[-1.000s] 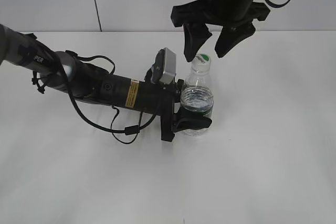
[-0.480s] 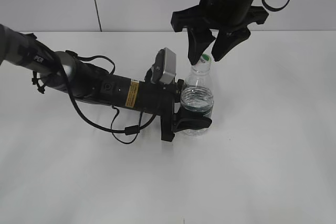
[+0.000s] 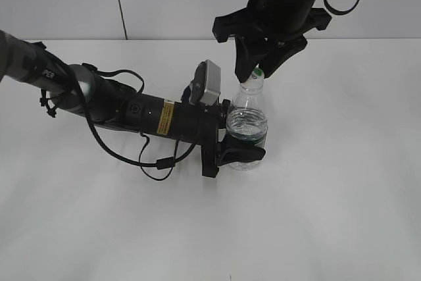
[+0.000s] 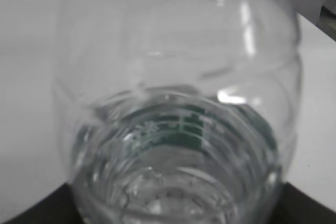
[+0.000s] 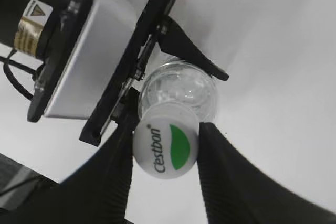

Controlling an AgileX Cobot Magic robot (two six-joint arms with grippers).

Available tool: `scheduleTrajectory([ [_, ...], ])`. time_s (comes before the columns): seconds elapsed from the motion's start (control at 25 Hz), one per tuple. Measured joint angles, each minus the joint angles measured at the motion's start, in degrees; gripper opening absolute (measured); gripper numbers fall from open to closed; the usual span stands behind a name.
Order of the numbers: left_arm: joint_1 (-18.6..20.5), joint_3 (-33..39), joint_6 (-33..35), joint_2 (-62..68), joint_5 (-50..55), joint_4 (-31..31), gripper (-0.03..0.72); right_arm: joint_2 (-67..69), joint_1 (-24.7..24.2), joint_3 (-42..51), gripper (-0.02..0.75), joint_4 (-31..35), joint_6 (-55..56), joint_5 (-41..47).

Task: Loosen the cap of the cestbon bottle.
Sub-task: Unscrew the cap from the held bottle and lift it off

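- One cap [image 5: 166, 148] sits on top of the bottle [image 3: 247, 126], between the two fingers of the right tool [image 3: 262, 70]; in the right wrist view both fingers [image 5: 118, 177] touch or nearly touch its rim, so the grip looks closed on it, though how firmly I cannot tell.
- Upright on the white tabletop [image 3: 329, 195], the bottle points its long axis straight up into the right tool, which hangs directly above.
- Lower down, the left tool [image 3: 238, 153] is clamped around the bottle's body at the green label, reaching in from the left and holding it steady.
- Judging from this, the right arm is the one placed to twist the cap about the vertical axis while the left resists.
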Motion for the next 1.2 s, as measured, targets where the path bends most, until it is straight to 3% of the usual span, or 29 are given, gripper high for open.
scheduleTrajectory([
  [0.16,0.0,0.0,0.0,0.0,0.0,0.0,0.402,0.0,0.0,-0.1,0.293,0.2,-15.9,0.0],
  [0.4,0.0,0.0,0.0,0.0,-0.1,0.0,0.402,0.0,0.0,-0.2,0.293,0.5,-53.4,0.1],
  [0.56,0.0,0.0,0.0,0.0,-0.1,0.0,0.402,0.0,0.0,-0.3,0.292,0.5,-72.1,0.1],
  [0.96,0.0,0.0,-0.1,0.0,-0.1,0.6,0.402,0.0,0.0,-0.3,0.292,0.4,-94.8,0.3],
  [1.2,0.0,-0.1,-0.2,0.0,-0.1,0.8,0.402,-0.2,0.0,-0.6,0.292,0.1,-97.3,0.4],
])
